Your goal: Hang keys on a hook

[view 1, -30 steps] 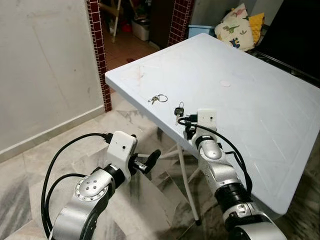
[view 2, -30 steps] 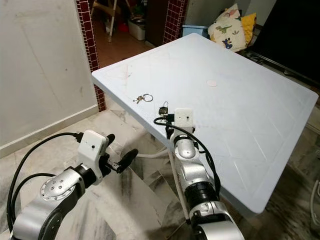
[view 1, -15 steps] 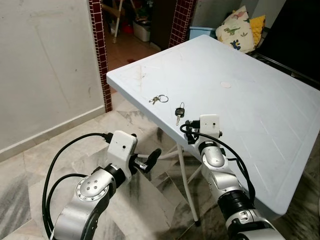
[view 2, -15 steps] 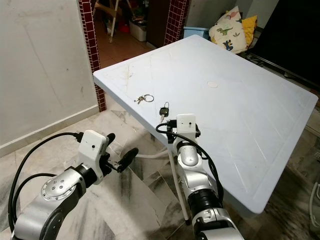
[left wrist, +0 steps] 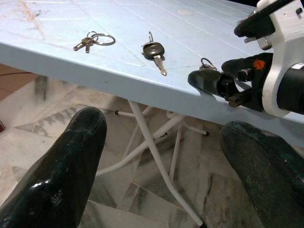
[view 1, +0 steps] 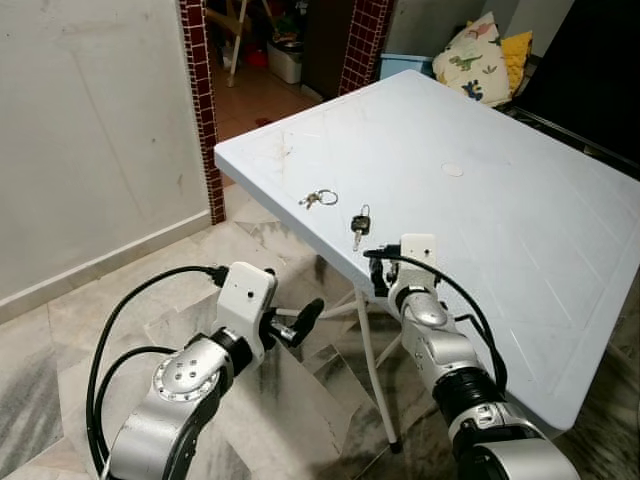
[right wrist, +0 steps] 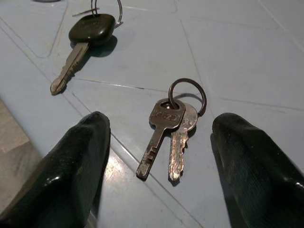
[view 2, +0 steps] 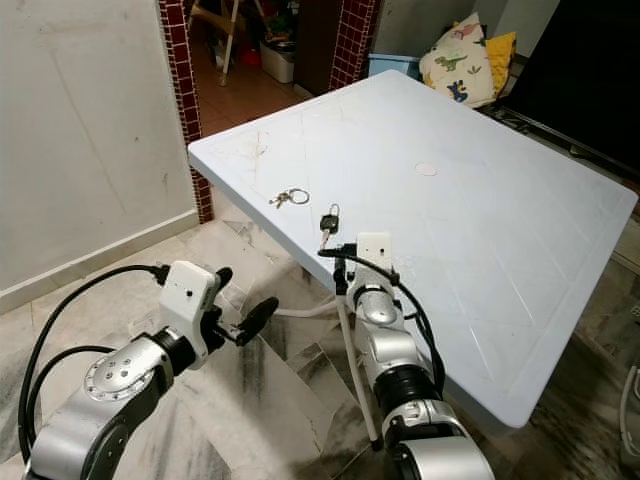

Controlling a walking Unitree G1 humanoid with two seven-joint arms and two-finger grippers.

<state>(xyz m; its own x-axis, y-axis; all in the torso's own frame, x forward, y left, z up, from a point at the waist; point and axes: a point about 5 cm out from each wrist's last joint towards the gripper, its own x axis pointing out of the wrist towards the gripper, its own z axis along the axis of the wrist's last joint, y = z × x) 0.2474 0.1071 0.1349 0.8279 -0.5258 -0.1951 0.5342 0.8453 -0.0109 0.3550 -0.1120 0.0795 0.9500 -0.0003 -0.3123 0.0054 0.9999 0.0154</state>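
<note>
In the left eye view, the right gripper (view 1: 378,272) is reaching to the near edge of the white plastic table (view 1: 520,200), its fingers hidden by its wrist camera, while the left gripper (view 1: 295,325) is hanging just above table level over the marble floor (view 1: 60,340), its fingers spread apart. A black-headed key (view 1: 358,224) is lying just beyond the right gripper, and a small key bunch on a ring (view 1: 318,198) is resting farther along near the same edge. In the left wrist view, the two black fingers (left wrist: 71,156) are standing wide apart with nothing between them, pointing toward the table's edge. In the right wrist view, the fingers (right wrist: 76,166) are gaping open, flanking a pair of silver keys on a ring (right wrist: 171,128) lying flat on the table, untouched.
</note>
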